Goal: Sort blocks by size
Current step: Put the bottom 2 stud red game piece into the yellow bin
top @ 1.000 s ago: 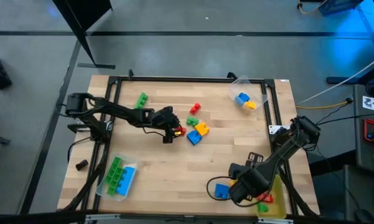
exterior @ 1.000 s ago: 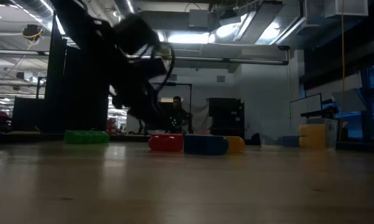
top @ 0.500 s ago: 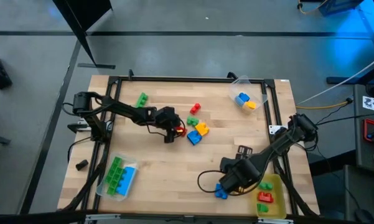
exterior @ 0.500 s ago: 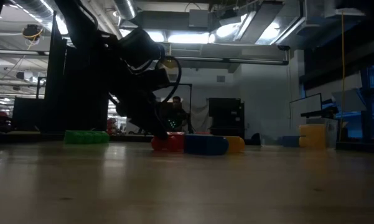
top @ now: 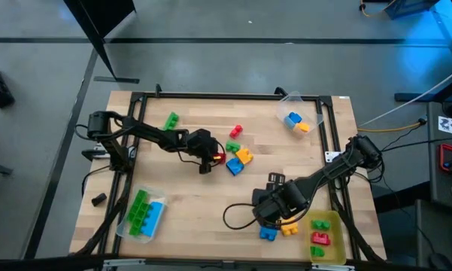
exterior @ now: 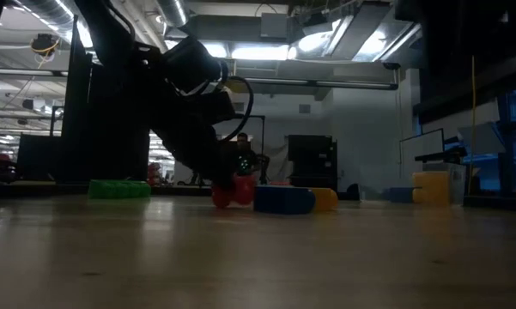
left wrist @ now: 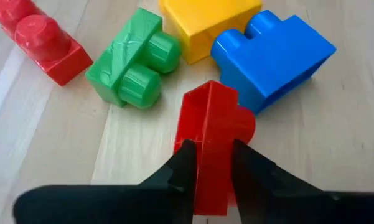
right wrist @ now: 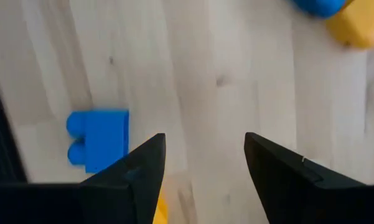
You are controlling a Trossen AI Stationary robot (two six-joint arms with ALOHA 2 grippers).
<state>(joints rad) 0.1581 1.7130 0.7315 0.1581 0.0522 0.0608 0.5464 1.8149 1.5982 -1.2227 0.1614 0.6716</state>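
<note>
High view first: nearest the front edge, a yellow tray (top: 327, 235) at the right corner holds red and green blocks, and a clear tray (top: 132, 223) at the left corner holds green and blue bricks. Just left of the yellow tray, the right gripper (top: 265, 218) hangs over the table with its fingers spread and empty, a blue block (top: 268, 233) and a small yellow block (top: 289, 229) lying beside it. Farther back, mid-table, the left gripper (left wrist: 210, 167) has its fingers clamped on a red block (left wrist: 210, 146), next to a blue brick (left wrist: 274, 59), a yellow brick (left wrist: 205, 23) and a green brick (left wrist: 135, 65). Farthest back, another clear tray (top: 301, 113) holds blue and yellow pieces.
</note>
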